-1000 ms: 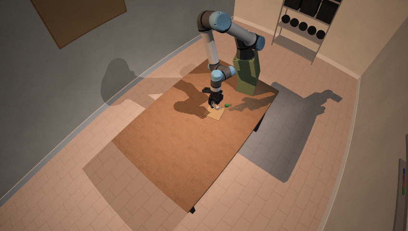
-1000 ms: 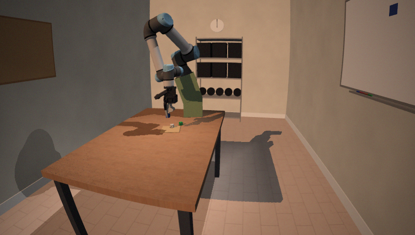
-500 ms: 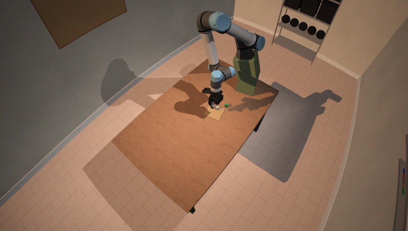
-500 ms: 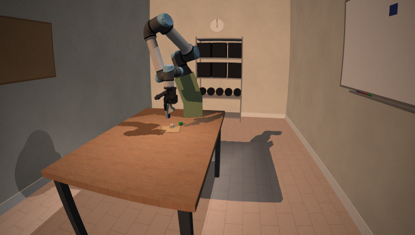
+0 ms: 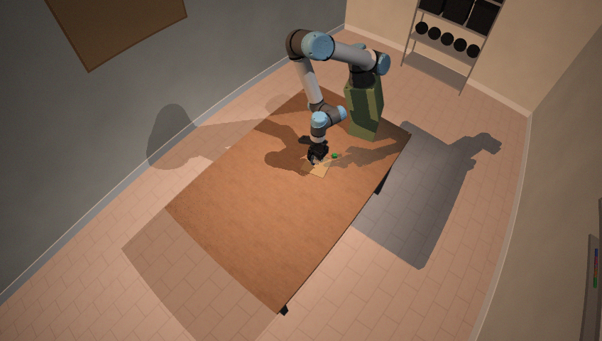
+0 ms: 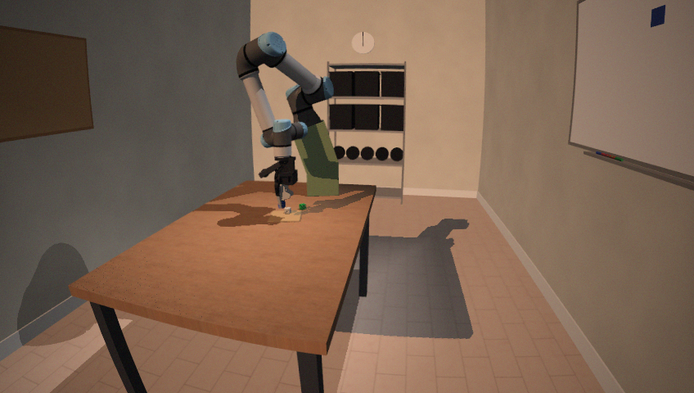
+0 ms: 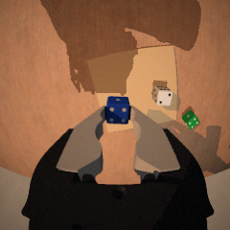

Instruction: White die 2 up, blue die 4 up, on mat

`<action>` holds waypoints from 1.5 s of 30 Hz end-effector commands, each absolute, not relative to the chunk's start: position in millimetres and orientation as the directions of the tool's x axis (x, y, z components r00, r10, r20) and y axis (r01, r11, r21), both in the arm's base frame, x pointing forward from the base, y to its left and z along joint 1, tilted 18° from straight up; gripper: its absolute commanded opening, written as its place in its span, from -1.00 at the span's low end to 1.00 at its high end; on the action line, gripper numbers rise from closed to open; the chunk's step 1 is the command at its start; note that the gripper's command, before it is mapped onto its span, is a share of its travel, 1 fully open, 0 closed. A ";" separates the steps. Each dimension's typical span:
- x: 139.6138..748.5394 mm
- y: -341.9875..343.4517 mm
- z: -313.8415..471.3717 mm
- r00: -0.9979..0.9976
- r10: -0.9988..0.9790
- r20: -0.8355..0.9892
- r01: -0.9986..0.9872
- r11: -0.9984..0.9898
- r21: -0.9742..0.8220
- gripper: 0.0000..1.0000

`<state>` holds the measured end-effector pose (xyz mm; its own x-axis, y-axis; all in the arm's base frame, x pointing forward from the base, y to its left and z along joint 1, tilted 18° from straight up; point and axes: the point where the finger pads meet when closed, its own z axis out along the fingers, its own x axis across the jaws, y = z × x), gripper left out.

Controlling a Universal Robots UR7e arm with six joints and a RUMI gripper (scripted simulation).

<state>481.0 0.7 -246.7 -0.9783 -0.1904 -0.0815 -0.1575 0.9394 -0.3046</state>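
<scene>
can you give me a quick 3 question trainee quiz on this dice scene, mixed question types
1. True or false: the tool is shut on the blue die.
2. Multiple choice: where does the green die sit? A) on the mat B) on the table beside the mat C) on the white die
3. Short answer: which die rests on the mat?

Key
1. True; the fingers pinch the blue die on both sides, above the mat.
2. B; it lies on the table, just off the mat's edge.
3. The white die, near the mat's edge closest to the green die.
</scene>
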 end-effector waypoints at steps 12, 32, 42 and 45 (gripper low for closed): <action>488.7 -12.0 -289.3 -0.978 -0.191 -0.084 -0.158 0.939 -0.305 -0.87; 488.7 -12.0 -289.4 -0.978 -0.191 -0.084 -0.158 0.939 -0.305 -0.87; 488.7 -12.0 -289.4 -0.978 -0.191 -0.084 -0.158 0.939 -0.305 -0.87; 488.7 -12.0 -289.4 -0.978 -0.191 -0.084 -0.158 0.939 -0.305 -0.87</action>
